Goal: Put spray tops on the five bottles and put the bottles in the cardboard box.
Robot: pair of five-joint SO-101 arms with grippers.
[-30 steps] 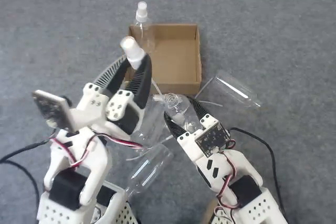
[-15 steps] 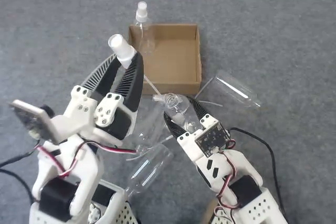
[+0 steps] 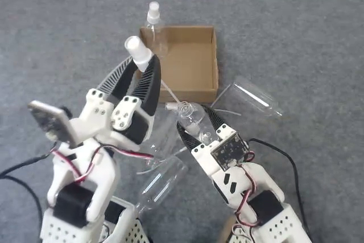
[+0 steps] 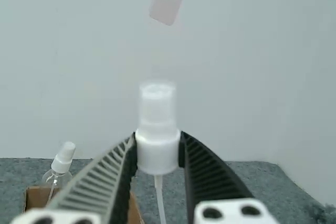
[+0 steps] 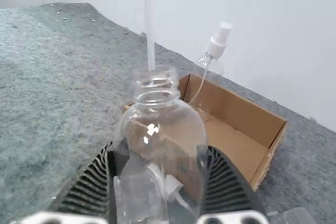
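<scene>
Mid-frame in the high view, the left arm's fingers (image 3: 149, 83) pinch a white spray top (image 3: 138, 50) whose thin tube (image 5: 148, 24), hard to trace, nears the mouth of the clear bottle (image 3: 190, 115) gripped by the right arm's fingers (image 3: 214, 118) just below the cardboard box (image 3: 196, 92); a second bottle (image 3: 165, 135) lies half hidden beside the left arm.

readable text: none | cardboard box (image 3: 190, 64): no legible print | bottles (image 3: 253, 96): no legible labels
</scene>
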